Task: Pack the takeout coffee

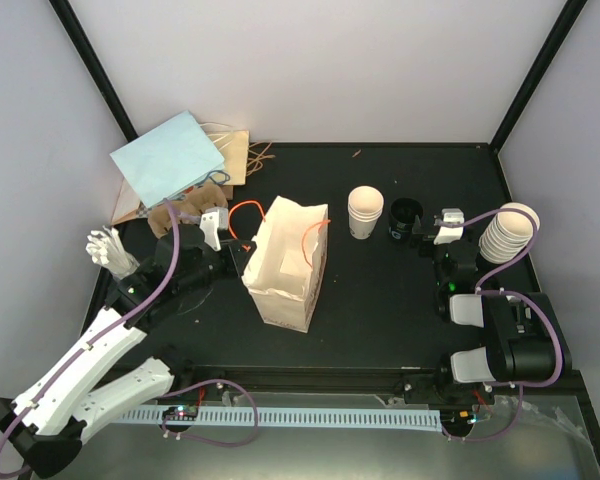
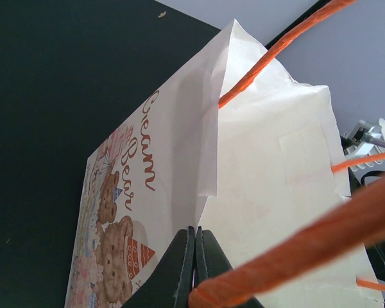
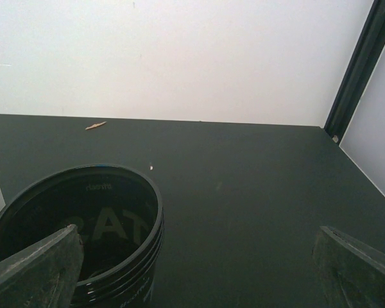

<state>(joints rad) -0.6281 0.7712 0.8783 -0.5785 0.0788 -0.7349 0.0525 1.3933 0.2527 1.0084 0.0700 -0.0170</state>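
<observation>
The stacked paper cups, probably light and crushable, stand on the bench between paper bag and black cups, best taken gently around the wall by the wide-spread right gripper, while the left gripper pinches the bag's rim.

We see a cream paper bag with orange handles upright in the middle of the black table, left gripper at its left rim. Right of it sits a stack of cream paper cups, then a stack of black cups just beside the right gripper. Second cup stack far right, light blue bag back left.
</observation>
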